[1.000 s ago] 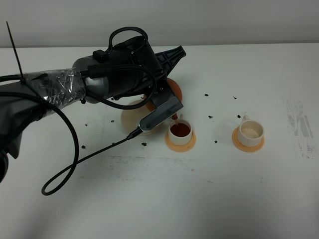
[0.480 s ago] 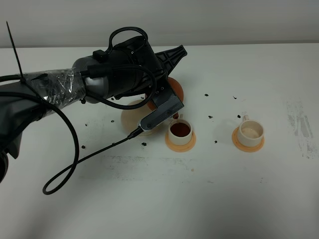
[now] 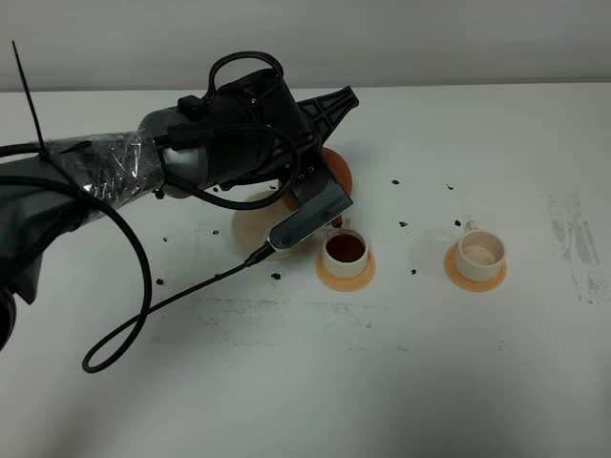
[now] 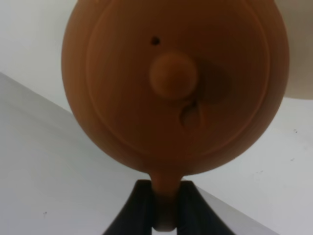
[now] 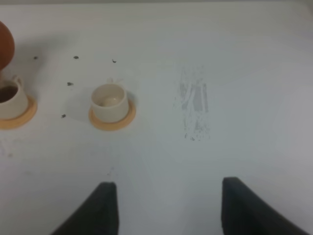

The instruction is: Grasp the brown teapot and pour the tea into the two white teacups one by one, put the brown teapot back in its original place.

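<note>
From the high camera, the small round reddish-brown clay teapot [image 3: 336, 170] hangs tipped just above the cream-white cylindrical teacup [image 3: 345, 251], which is full of dark tea. The empty second teacup [image 3: 480, 251] sits well apart beyond it, and the round pale beige saucer [image 3: 250, 221] lies under my left wrist. In the left wrist view the left gripper [image 4: 166, 211] pinches the pot's loop handle, so I judge the spout points away from the jaws. In the right wrist view the right gripper [image 5: 164, 208] hangs spread and empty, and I can read no writing anywhere.
</note>
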Tool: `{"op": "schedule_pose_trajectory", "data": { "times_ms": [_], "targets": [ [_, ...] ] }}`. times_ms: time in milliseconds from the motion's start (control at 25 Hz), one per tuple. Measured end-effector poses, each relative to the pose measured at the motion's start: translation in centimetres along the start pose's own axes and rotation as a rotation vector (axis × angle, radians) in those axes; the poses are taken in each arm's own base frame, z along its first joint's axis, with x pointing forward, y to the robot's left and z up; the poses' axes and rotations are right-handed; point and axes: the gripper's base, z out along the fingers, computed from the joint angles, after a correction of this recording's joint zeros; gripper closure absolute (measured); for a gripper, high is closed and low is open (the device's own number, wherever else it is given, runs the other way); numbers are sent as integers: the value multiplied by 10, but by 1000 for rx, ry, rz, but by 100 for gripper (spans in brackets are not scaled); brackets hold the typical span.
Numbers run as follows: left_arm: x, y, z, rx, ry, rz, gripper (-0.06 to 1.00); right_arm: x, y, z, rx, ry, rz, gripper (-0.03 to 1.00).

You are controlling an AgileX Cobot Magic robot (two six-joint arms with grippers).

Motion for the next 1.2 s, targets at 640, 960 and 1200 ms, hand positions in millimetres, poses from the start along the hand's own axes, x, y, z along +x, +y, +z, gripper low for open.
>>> {"op": "schedule_pose_trajectory", "data": {
  "times_ms": [640,960,1200],
  "targets": [
    [-4,-5,-1,55,-40,-158,82,0,0,0,0,0,0,48],
    [4,-10,-8,96,-65,-265,82,0,0,0,0,0,0,48],
    [19,-15,-32,118,-112,-391,82,0,0,0,0,0,0,48]
  ]
}}
